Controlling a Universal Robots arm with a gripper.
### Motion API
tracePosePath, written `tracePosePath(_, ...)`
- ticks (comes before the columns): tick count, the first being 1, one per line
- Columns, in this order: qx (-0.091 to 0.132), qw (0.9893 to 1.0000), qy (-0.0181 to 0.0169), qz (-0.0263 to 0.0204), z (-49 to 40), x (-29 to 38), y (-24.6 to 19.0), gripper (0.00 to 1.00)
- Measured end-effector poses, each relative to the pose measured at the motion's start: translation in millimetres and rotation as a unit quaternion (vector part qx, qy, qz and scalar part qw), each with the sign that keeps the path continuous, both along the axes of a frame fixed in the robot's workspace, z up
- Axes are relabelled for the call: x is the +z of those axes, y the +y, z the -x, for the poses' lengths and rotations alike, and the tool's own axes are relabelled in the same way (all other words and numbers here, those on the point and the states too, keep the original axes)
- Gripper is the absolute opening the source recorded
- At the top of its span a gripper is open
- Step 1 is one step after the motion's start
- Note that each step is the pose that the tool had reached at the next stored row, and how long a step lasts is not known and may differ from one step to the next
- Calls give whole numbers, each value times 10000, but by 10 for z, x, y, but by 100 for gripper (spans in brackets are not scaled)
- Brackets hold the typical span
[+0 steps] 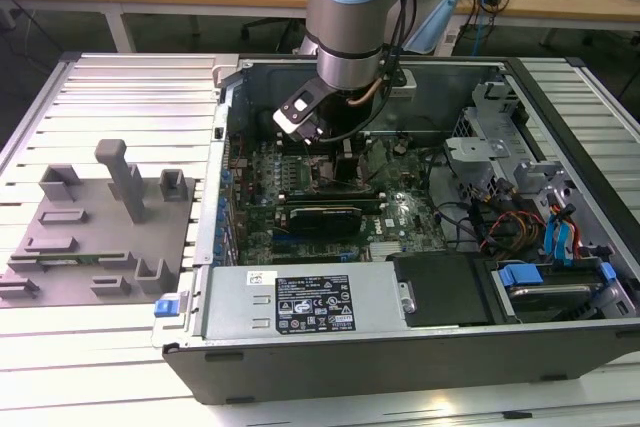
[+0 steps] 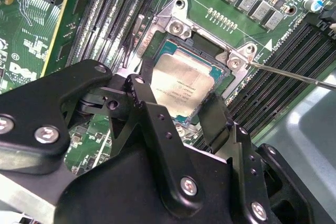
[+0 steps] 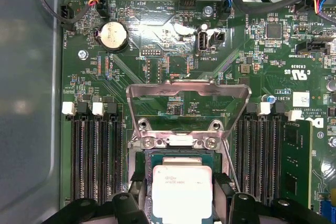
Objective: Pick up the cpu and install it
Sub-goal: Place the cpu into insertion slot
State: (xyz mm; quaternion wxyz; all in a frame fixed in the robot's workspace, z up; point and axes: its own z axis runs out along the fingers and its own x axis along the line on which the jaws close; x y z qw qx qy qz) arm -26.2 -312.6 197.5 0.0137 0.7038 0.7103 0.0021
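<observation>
1 gripper [image 2: 173, 100], its 2 fingers [image 2: 212, 116] clamped on opposite edges of the 1 cpu [image 2: 178, 85]. The cpu is over the socket [image 3: 142, 174]; can't tell if it's seated. 1 load plate [image 3: 186, 90] flipped up. Exterior view: 1 arm [image 1: 355, 17] reaching into the open case [image 1: 350, 367], upper centre. 1 grey fixture plate [image 1: 100, 237] at left.

Slatted table [image 1: 110, 97], computer case [image 1: 400, 362] (open), grey fixture plate [image 1: 100, 227]
</observation>
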Motion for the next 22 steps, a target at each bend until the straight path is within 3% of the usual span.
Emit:
tracePosePath(6, 5, 10000, 0, -32, -2, 0, 1, 62)
tracePosePath(16, 9, 10000, 0, -34, -13, 0, 1, 62)
tracePosePath(22, 10, 10000, 0, -34, -13, 69, 1, 62)
